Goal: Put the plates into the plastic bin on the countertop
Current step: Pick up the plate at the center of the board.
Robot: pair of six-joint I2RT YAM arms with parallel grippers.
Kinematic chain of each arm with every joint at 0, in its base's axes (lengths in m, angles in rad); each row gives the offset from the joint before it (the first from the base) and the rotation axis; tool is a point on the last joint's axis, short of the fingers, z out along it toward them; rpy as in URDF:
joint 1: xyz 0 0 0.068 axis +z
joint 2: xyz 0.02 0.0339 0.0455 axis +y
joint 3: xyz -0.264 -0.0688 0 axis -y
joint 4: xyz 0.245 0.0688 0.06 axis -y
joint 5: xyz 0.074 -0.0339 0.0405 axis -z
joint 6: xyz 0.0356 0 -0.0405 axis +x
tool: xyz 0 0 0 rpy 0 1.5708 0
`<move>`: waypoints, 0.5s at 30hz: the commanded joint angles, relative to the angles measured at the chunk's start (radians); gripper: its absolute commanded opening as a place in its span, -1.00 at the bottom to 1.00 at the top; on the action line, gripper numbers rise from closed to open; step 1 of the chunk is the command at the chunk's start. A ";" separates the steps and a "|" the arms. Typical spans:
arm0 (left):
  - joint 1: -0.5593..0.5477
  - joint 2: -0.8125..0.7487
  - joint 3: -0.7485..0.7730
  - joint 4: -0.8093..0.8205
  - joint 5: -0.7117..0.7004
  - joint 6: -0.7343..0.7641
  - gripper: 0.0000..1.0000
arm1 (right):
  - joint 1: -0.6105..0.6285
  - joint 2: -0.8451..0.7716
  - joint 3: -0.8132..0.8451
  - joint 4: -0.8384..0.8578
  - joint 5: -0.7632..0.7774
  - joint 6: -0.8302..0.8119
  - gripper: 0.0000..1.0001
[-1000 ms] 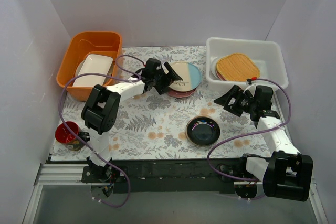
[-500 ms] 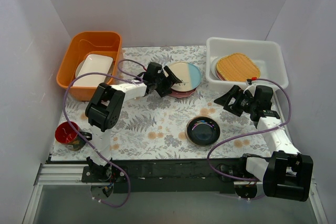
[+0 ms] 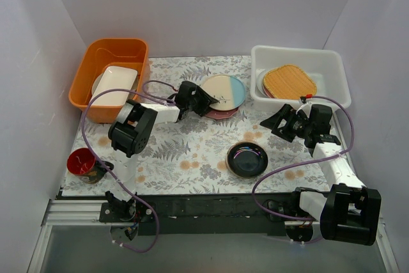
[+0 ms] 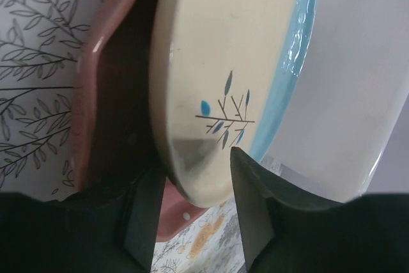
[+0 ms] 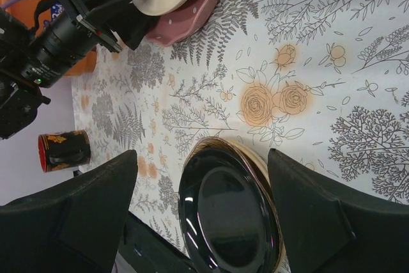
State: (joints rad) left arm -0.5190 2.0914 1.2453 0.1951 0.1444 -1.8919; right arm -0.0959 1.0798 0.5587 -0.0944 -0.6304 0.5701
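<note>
A cream-and-blue plate with a sprig (image 3: 225,91) lies on a pink dotted plate (image 3: 221,114) at the back middle of the countertop (image 3: 192,142). My left gripper (image 3: 199,101) is open, one finger above and one below the near rim of the cream-and-blue plate (image 4: 217,62), over the pink plate (image 4: 105,94). A glossy black plate with a gold underside (image 3: 246,159) lies in front. My right gripper (image 3: 285,123) is wide open and empty, right of the black plate (image 5: 230,222). The plastic bin (image 3: 332,62) holds a mustard yellow plate (image 3: 289,81) on top of other plates.
An orange tub (image 3: 96,62) at the back left holds a white rectangular dish (image 3: 115,84). A red and black cup (image 3: 82,163) stands at the front left and shows in the right wrist view (image 5: 61,150). Grey walls close in three sides.
My left gripper has moved down at the cream-and-blue plate, and its fingers now straddle the rim. The right arm and the other plates have not moved.
</note>
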 commanded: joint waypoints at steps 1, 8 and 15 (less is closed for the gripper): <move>-0.004 0.032 -0.110 0.006 -0.055 -0.042 -0.22 | 0.005 0.003 -0.006 0.050 -0.022 0.004 0.78; -0.006 0.027 -0.139 0.013 -0.055 -0.050 -1.00 | 0.005 -0.001 -0.016 0.047 -0.018 -0.001 0.78; -0.003 -0.040 -0.139 -0.028 -0.101 -0.050 -1.00 | 0.005 -0.003 -0.032 0.053 -0.023 0.001 0.78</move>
State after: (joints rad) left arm -0.5190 2.0846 1.1458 0.3706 0.1352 -2.0243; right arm -0.0959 1.0824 0.5392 -0.0734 -0.6327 0.5724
